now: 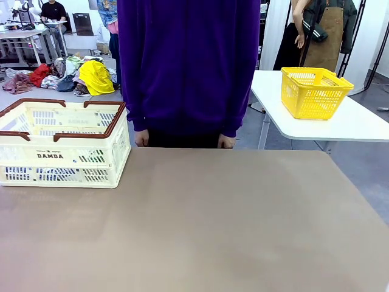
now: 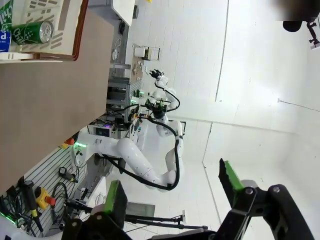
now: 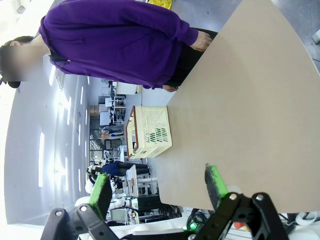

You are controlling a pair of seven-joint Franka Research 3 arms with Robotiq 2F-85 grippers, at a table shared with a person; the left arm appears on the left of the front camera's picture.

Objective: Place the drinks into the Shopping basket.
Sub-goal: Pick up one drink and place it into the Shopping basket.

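The Shopping basket (image 1: 64,143), cream-white with a dark brown rim and "DAMDA" on its side, stands on the brown table at the far left. In the left wrist view a green drink can (image 2: 31,32) lies inside the basket (image 2: 67,30), with the edge of a blue can (image 2: 4,41) beside it. My left gripper (image 2: 173,187) is open, held off the table and well away from the basket, with nothing between its fingers. My right gripper (image 3: 157,187) is also open and holds nothing; the basket (image 3: 150,131) sits far across the table from it.
A person in a purple top (image 1: 188,67) stands at the table's far edge, hands (image 1: 141,139) hanging by the edge. A yellow mesh basket (image 1: 314,92) rests on a white side table (image 1: 358,125) at the back right. The brown tabletop (image 1: 213,225) is bare apart from the shopping basket.
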